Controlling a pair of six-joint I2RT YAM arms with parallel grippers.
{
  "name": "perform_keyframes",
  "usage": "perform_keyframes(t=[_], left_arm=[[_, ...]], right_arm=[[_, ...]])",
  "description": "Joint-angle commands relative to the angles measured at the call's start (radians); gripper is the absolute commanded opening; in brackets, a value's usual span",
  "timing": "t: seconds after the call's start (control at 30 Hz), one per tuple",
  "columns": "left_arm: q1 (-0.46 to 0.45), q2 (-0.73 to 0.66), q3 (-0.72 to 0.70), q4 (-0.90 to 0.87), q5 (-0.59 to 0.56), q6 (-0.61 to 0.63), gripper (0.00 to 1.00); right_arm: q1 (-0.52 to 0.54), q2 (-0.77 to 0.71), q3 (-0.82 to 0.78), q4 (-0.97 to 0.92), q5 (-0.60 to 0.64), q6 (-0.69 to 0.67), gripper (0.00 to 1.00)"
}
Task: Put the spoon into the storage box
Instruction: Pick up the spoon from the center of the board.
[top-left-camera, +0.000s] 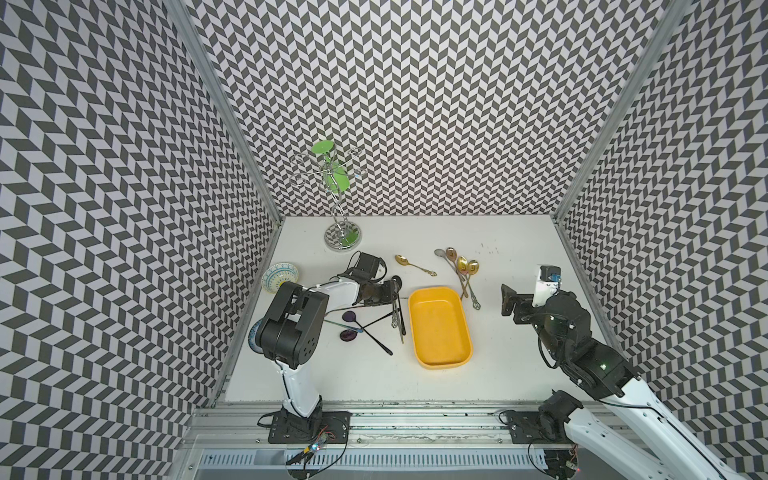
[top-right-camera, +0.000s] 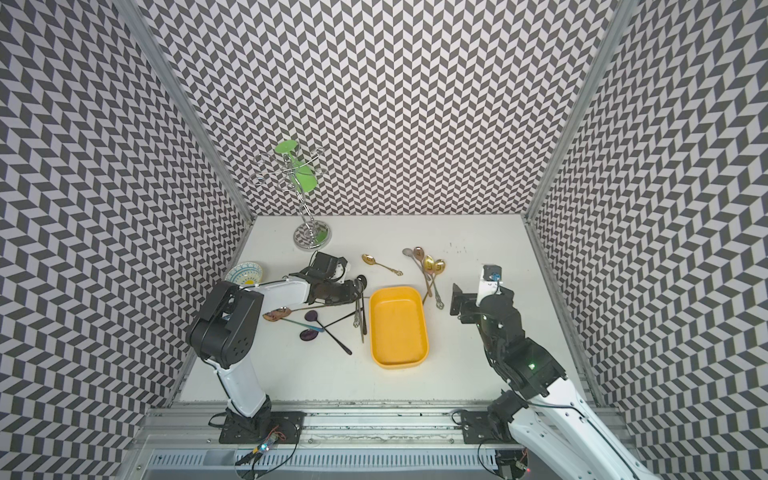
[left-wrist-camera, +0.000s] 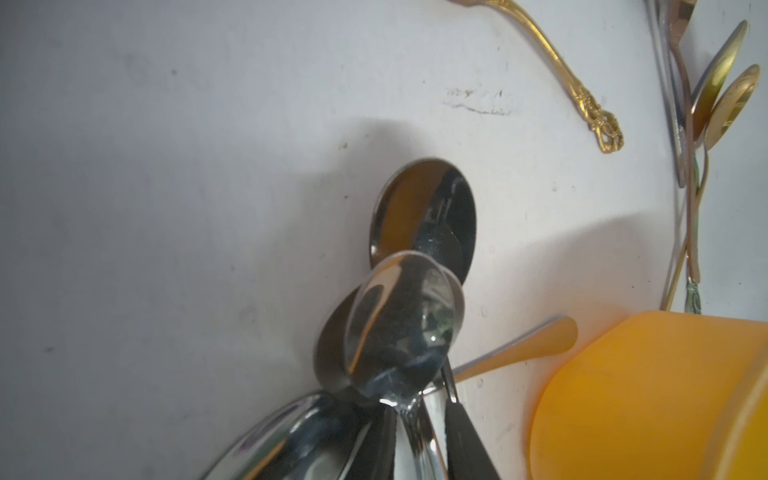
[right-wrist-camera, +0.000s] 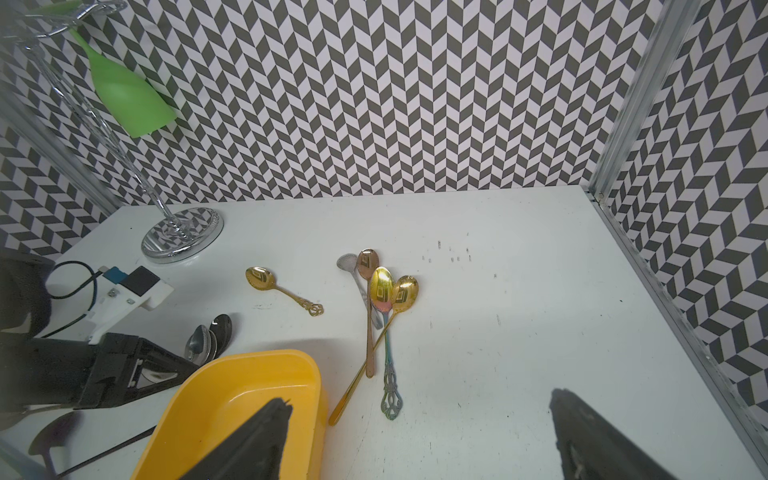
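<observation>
Left of the yellow storage box (top-left-camera: 439, 328) (top-right-camera: 399, 328) lies a small stack of silver and dark spoons. My left gripper (top-left-camera: 393, 291) (top-right-camera: 360, 289) (left-wrist-camera: 424, 442) is down on that stack, closing on the neck of the topmost silver spoon (left-wrist-camera: 403, 320). Its dark fingers (left-wrist-camera: 469, 449) sit on either side of the handle. The handles (top-left-camera: 400, 322) trail toward the front along the box's left wall. The box (left-wrist-camera: 648, 395) (right-wrist-camera: 249, 390) has nothing in it. My right gripper (top-left-camera: 508, 300) (right-wrist-camera: 419, 440) hovers open to the right of the box, holding nothing.
A gold spoon (top-left-camera: 413, 265) and a bunch of gold, copper and silver spoons (top-left-camera: 463, 272) lie behind the box. Dark spoons (top-left-camera: 357, 328) lie under my left arm. A patterned bowl (top-left-camera: 280, 276) sits at the left wall, and a chrome stand (top-left-camera: 343, 237) holding a green glass (top-left-camera: 334, 176) is at the back.
</observation>
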Motion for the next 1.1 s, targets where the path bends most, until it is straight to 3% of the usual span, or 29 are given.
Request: perform_keyframes(t=[0.0, 0.3, 0.5, 0.6, 1.07], left_arm=[[-0.021, 0.059, -0.003, -0.101, -0.037, 0.026, 0.24], [-0.066, 0.071, 0.038, -0.154, -0.15, 0.121, 0.24], [-0.077, 0.041, 0.023, -0.165, -0.239, 0.193, 0.1], [-0.077, 0.028, 0.015, -0.165, -0.242, 0.207, 0.0], [-0.066, -0.125, 0.026, -0.142, -0.16, 0.223, 0.0]], right_arm=[[-0.002, -0.008, -0.003, 0.049, 0.018, 0.001, 0.99], [-0.002, -0.01, -0.003, 0.049, 0.016, 0.001, 0.99], [-0.001, -0.011, -0.004, 0.052, 0.014, 0.0, 0.99], [-0.002, -0.013, -0.005, 0.053, 0.014, -0.002, 0.99], [-0.002, -0.022, -0.008, 0.054, 0.015, -0.001, 0.99]])
